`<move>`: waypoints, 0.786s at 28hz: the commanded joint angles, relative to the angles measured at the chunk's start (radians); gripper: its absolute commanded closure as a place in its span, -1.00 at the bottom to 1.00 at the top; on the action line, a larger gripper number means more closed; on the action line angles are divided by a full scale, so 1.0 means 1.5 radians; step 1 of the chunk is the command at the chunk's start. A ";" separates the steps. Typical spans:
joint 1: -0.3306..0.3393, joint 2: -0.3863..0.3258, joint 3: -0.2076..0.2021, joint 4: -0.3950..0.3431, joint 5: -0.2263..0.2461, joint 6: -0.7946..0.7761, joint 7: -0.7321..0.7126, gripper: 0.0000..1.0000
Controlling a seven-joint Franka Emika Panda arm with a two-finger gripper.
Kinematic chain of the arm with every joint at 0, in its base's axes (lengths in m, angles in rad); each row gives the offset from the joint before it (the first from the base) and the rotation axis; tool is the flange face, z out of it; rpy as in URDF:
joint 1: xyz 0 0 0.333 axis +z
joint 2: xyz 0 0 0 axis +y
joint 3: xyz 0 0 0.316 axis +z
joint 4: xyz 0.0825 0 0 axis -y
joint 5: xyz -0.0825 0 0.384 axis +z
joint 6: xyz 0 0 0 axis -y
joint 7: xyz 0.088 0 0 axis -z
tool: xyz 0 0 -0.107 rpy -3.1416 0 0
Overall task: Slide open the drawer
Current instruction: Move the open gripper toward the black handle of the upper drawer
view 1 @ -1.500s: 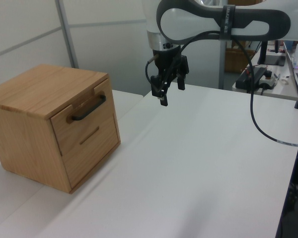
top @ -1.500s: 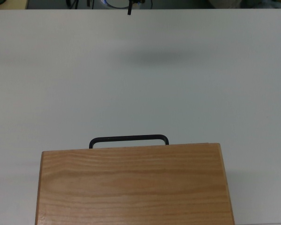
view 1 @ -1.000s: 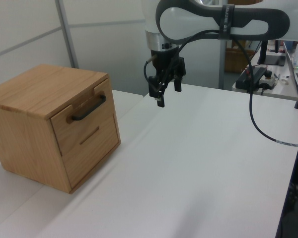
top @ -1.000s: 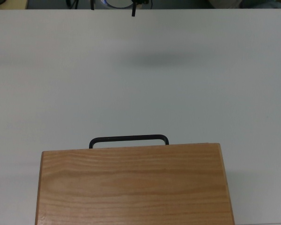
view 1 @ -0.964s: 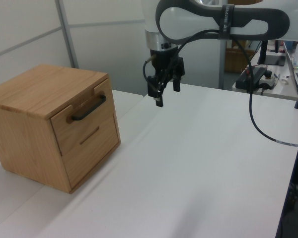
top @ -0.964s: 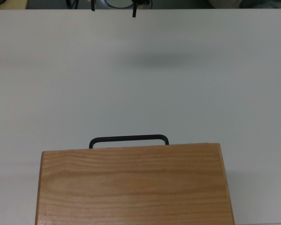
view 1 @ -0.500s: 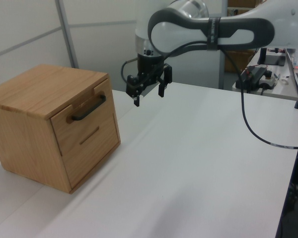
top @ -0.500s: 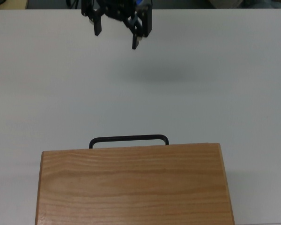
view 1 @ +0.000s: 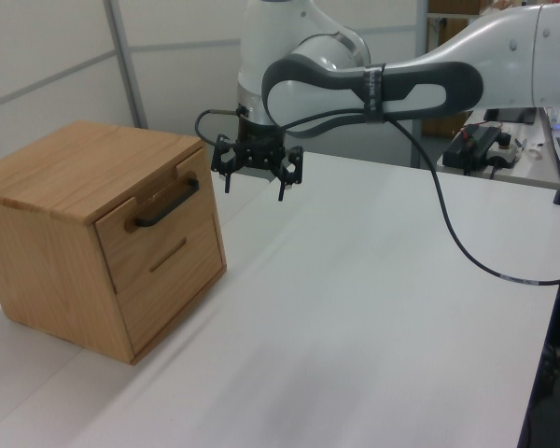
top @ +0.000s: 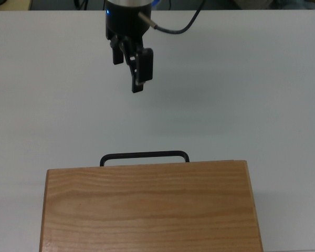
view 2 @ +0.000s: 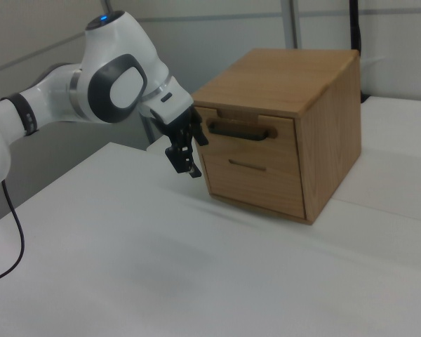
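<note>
Black two-finger gripper (view 1: 253,175) hangs with its jaws spread wide and empty, clear of the white tabletop (view 1: 373,308) and short of the box. Half a second ago it sat higher and further out, toward the top view's 12 o'clock edge; it has since swung down and in, and now lies at about 12 o'clock from the black rounded bar handle (top: 144,156) in the top view, with bare table between the two. In the left view it has travelled toward 9 o'clock and hovers just off the upper corner of the light-wood box with the grained flat top (view 1: 84,168), near the handle's height.

The drawer (view 1: 154,217), the upper light-wood front panel carrying that handle, sits flush in the box face, so it is not yet opened at all. A second, lower front with a thin slot (view 2: 247,166) lies below it, also closed. In the right view the gripper sits at 9 o'clock of the handle, near it but not touching.

This shift reads as the approach nearly done: the fingers are brought close to handle level. What remains, I judge, is to close the gap, straddle the bar, clamp it, then pull straight away from the box front.
</note>
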 commanded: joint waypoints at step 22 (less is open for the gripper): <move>0.009 0.168 0.022 0.132 -0.050 0.229 0.221 -0.92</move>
